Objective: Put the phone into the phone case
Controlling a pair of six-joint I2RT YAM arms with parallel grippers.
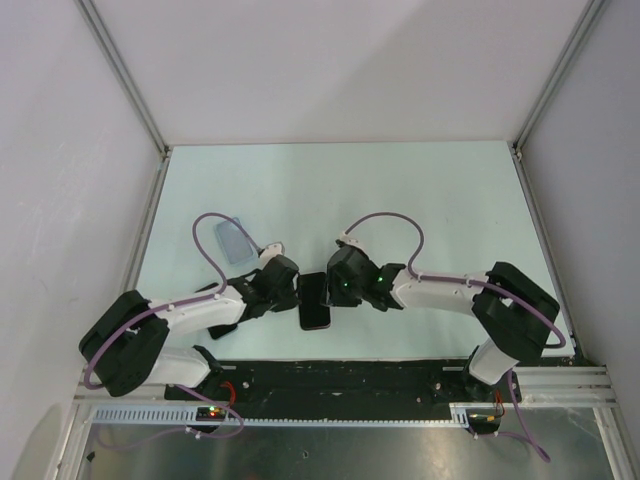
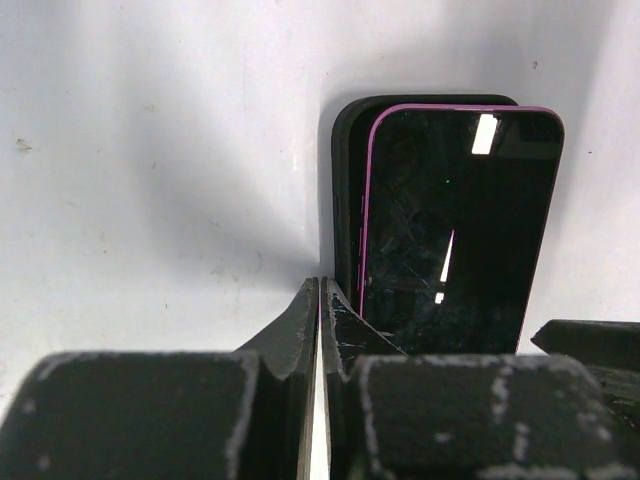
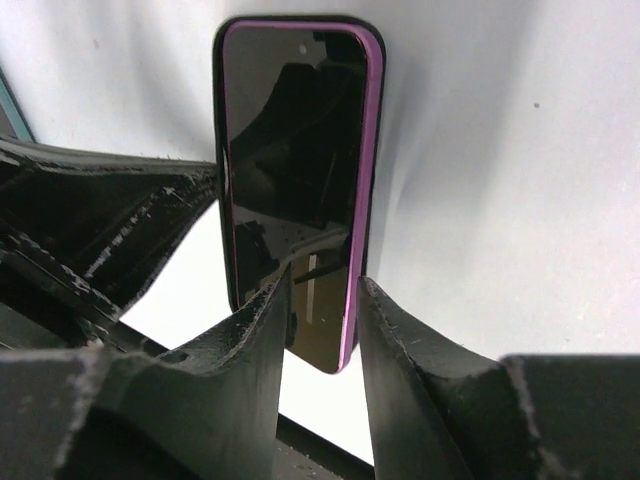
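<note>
The phone [image 1: 317, 312], a dark slab with a purple edge, lies flat between the two arms. It rests offset on the plain black phone case, whose rim shows along its left and far sides. Another thing, pale blue and translucent, lies apart at the back left. My left gripper [image 2: 320, 283] is shut with nothing in it, its tips at the middle of the phone's [image 2: 455, 220] left long side. My right gripper [image 3: 323, 285] stands open over the phone's [image 3: 295, 150] near end. One finger is over the screen and the other against the purple edge.
White walls and aluminium posts [image 1: 120, 75] enclose the pale table [image 1: 420, 190]. A black base rail [image 1: 340, 380] runs along the near edge. The left arm's dark fingers [image 3: 100, 220] sit close beside the phone in the right wrist view.
</note>
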